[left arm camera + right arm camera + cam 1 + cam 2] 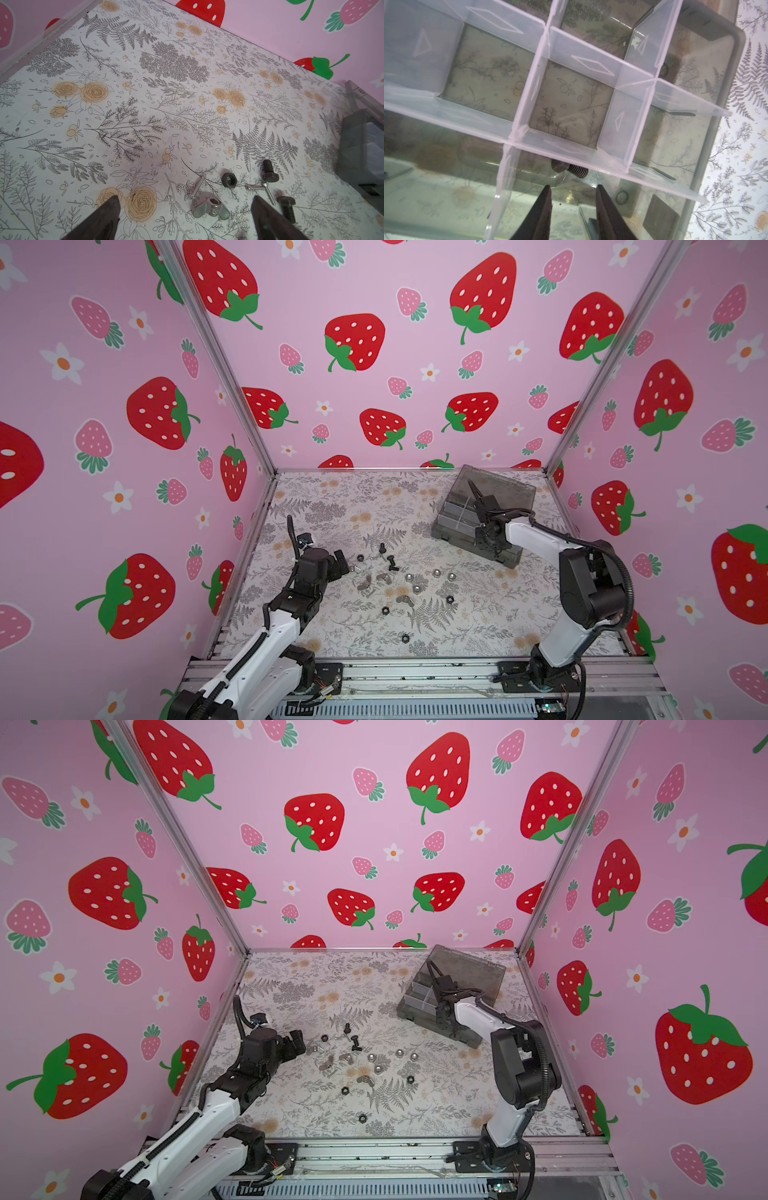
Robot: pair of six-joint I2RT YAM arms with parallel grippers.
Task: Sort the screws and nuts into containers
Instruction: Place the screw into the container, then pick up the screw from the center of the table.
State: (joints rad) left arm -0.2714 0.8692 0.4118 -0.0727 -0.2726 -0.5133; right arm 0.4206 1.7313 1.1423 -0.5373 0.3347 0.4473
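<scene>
Holding our right gripper (573, 187) low over the box (705, 158), jaws parted and empty, confines the bolt (571, 168) to one compartment, we judge: it lies there just past the tips. Our left gripper (185, 197) hangs wide open just by a wing nut (209, 208), well placed for the next pick; other screws (268, 172) and nuts (229, 180) lie scattered on the table (145, 104).
</scene>
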